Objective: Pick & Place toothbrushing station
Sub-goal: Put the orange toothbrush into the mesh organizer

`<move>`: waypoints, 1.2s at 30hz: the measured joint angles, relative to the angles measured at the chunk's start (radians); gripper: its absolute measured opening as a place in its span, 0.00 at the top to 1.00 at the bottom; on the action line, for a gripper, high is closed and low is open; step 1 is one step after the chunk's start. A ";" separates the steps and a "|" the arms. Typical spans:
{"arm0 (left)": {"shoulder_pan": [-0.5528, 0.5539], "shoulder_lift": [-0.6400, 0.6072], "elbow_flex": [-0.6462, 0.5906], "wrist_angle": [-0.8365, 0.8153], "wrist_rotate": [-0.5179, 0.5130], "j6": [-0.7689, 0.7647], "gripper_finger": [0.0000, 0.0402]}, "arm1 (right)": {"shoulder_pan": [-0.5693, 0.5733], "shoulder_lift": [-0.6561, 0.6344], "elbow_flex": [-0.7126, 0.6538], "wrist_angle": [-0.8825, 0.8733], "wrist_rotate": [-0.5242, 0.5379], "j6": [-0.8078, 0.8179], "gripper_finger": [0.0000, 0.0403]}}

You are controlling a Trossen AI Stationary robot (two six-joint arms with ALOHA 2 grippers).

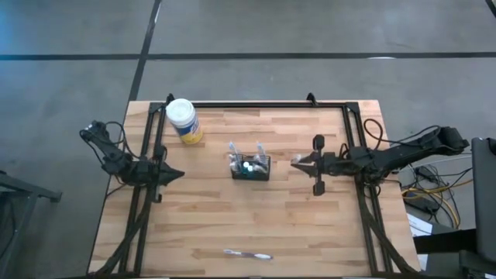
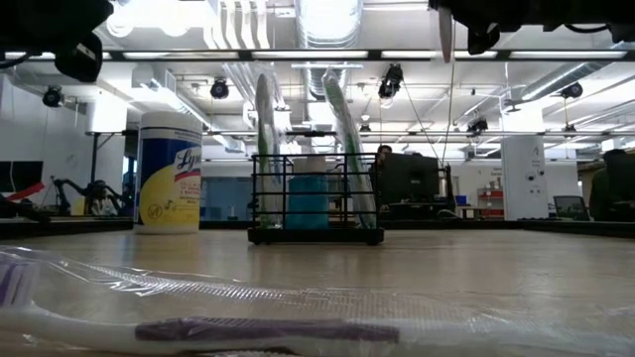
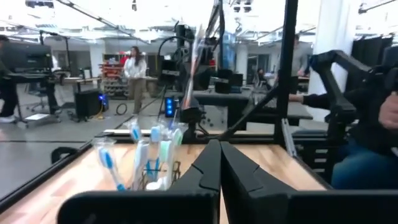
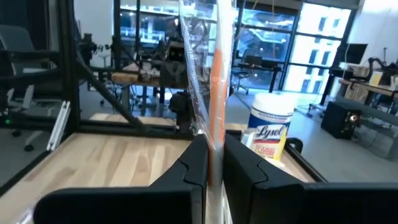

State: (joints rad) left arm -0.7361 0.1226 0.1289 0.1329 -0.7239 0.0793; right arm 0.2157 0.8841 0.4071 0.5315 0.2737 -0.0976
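Observation:
The black slotted caddy (image 1: 249, 168) stands mid-table with several toothbrushes upright in it; it also shows in the low view (image 2: 316, 210) and the left wrist view (image 3: 146, 171). My right gripper (image 1: 299, 161) hovers just right of the caddy, shut on an orange toothbrush in a clear wrapper (image 4: 217, 74). My left gripper (image 1: 177, 174) is shut and empty at the table's left side, left of the caddy. Another wrapped toothbrush (image 1: 248, 254) lies flat near the table's near edge. My right gripper pinches the wrapped orange toothbrush (image 4: 215, 146) between its two fingers. The fingers come level from the table's right side and lie across the brush. The brush stands upright, most of its length above the fingers, and its lower end (image 2: 446, 40) hangs clear above the table.
A white-capped, yellow-labelled round jar (image 1: 184, 121) stands at the far left of the table. A black frame (image 1: 256, 104) runs along the far edge and both sides. Bare wood lies between the caddy and the near toothbrush.

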 joint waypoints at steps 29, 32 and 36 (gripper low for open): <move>0.144 0.531 0.362 0.162 0.031 0.151 0.72 | 0.001 0.745 0.808 -0.234 -0.046 -0.155 0.94; 0.151 0.595 0.405 0.163 0.099 0.163 0.61 | 0.001 0.795 0.882 -0.285 -0.050 -0.190 0.94; 0.174 0.671 0.445 0.148 0.128 0.163 0.48 | 0.000 0.832 0.948 -0.319 -0.074 -0.208 0.94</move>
State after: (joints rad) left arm -0.5620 0.7940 0.5734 0.2809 -0.5956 0.2422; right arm 0.2161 1.7163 1.3553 0.2126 0.1995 -0.3051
